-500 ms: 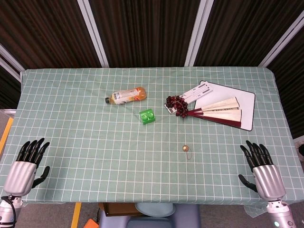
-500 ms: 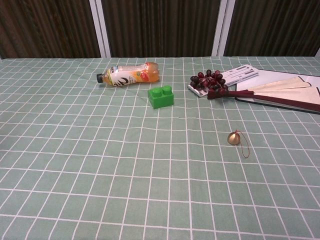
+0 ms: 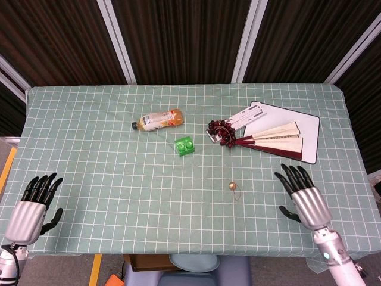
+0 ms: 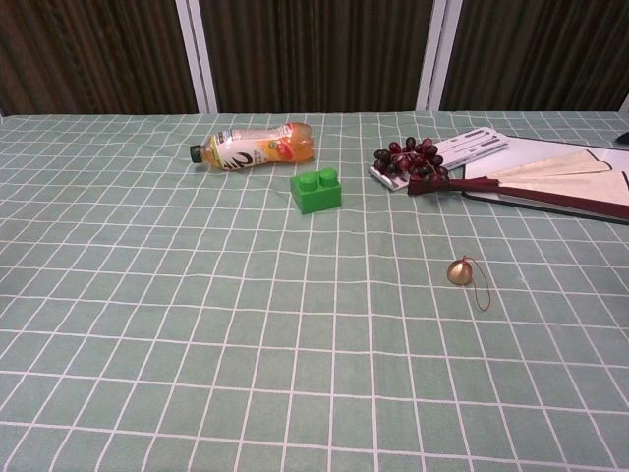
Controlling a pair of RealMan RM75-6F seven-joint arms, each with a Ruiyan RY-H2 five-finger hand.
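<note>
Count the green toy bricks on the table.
1. The green brick sits near the middle of the table, just below and right of the lying bottle and left of the grapes. Nothing in view could hide another.

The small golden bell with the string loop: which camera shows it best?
The chest view: the small golden bell looks larger there, with its rounded body and thin string loop clear. The head view shows it only as a tiny golden dot on the green checked tablecloth.

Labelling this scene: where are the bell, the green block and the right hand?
bell (image 4: 458,271), chest view, its round body.
green block (image 3: 184,145), head view, its top.
right hand (image 3: 302,197), head view, its back.
</note>
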